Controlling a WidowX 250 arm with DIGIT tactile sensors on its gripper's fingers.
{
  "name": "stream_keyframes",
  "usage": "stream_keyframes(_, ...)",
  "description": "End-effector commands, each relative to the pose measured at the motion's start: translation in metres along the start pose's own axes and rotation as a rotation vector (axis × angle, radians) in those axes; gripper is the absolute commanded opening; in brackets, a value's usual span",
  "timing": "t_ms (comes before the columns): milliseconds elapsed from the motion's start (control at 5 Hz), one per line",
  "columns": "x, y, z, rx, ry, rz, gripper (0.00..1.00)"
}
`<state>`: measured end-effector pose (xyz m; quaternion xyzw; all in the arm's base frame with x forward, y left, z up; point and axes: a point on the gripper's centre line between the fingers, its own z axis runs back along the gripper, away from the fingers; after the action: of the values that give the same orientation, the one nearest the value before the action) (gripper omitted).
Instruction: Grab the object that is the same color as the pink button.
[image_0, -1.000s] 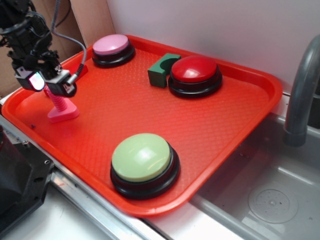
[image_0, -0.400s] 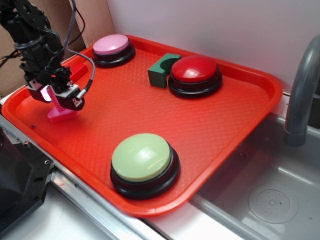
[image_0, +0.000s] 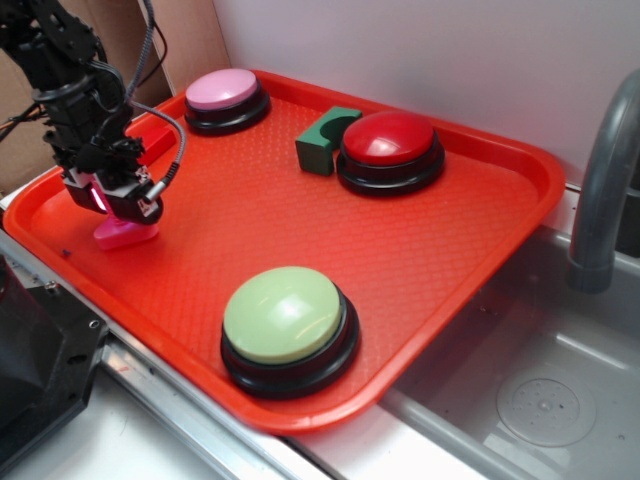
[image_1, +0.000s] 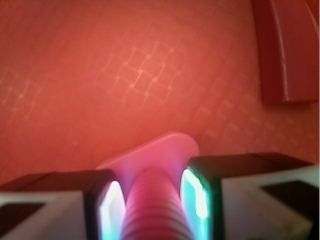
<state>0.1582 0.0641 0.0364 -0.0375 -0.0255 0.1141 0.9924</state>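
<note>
The hot-pink toy bolt (image_0: 125, 236) stands upright on its flat base at the left of the red tray (image_0: 260, 210). My gripper (image_0: 115, 205) is down over it, and only the base shows below the fingers. In the wrist view the ribbed shaft (image_1: 150, 210) fills the space between my gripper's (image_1: 150, 200) two lit pads and touches both. The base still rests on the tray. The pink button (image_0: 222, 90) sits at the tray's far corner, well apart from the gripper.
A red bar (image_0: 155, 140) lies just behind the gripper, and it also shows in the wrist view (image_1: 285, 50). A green notched block (image_0: 325, 138) sits beside the red button (image_0: 390, 140). A light green button (image_0: 285, 315) is near the front edge. A grey faucet (image_0: 600, 180) and a sink (image_0: 540, 400) are to the right.
The gripper has come down from above the bolt's top until its fingers sit around the shaft near the base. The bolt has stayed in place.
</note>
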Motion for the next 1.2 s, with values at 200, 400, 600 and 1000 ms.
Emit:
stream_keyframes(200,0.015,-0.044,0.128,0.030,-0.112,-0.079,0.00)
stream_keyframes(400,0.021,-0.062,0.156,0.008,-0.120,-0.115,0.00)
stream_keyframes(600,0.027,-0.075,0.159,0.023,-0.119,-0.159,0.00)
stream_keyframes(1000,0.044,-0.088,0.155,0.072,-0.120,-0.264,0.00)
